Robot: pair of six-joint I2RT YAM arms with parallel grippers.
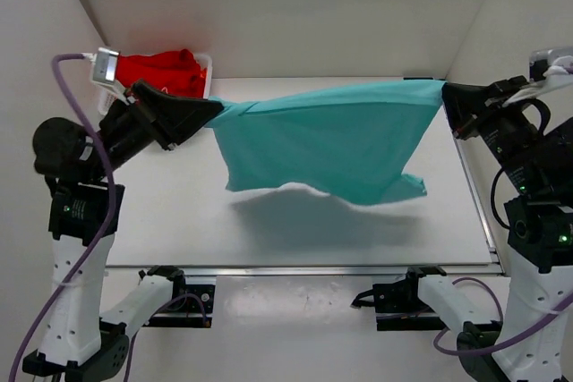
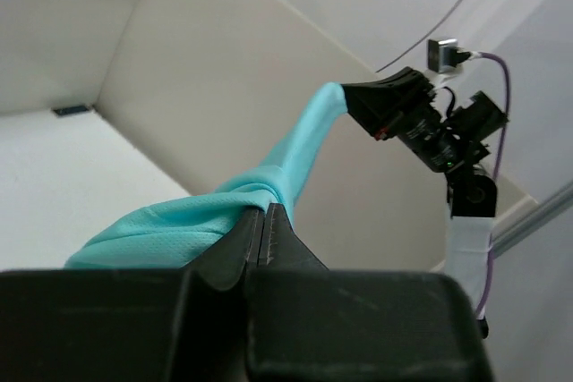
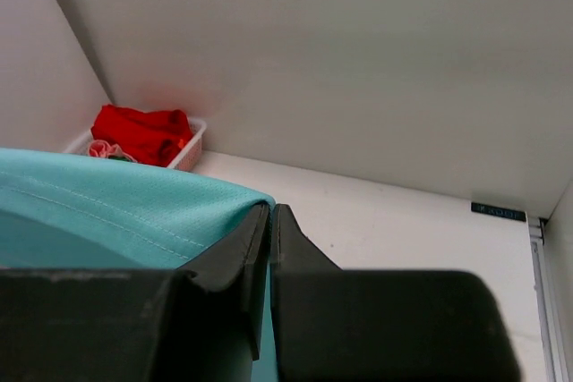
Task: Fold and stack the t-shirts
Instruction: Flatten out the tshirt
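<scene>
Hanging where, the teal t-shirt (image 1: 331,136)? asks the first.

Above the middle of the surface (image 1: 269,239), answers the second; it is stretched in the air between the two arms; its upper edge runs nearly taut from left to right, and the rest droops in a loose sheet; a shadow lies on the surface beneath, apart from the lower hem.

And the left end effector (image 1: 215,106)?

Pinched tight on a bunched corner of the teal cloth, over the far left part of the surface; its wrist view shows the two fingers (image 2: 235,252) pressed together, with the fabric gathered at their tips.

The right end effector (image 1: 445,94)?

Likewise clamped on the shirt, at the other end of the upper edge, up by the far right corner; in its own wrist view the fingers meet on a seamed edge of the cloth with hardly a gap.

Anything else there?

A small white lattice basket (image 1: 207,69) in the far left corner; a red t-shirt (image 1: 161,67) lies heaped in it; the right wrist view shows a scrap of pale pink cloth (image 3: 103,148) beside the red; whether that is a shirt I cannot tell.
</scene>
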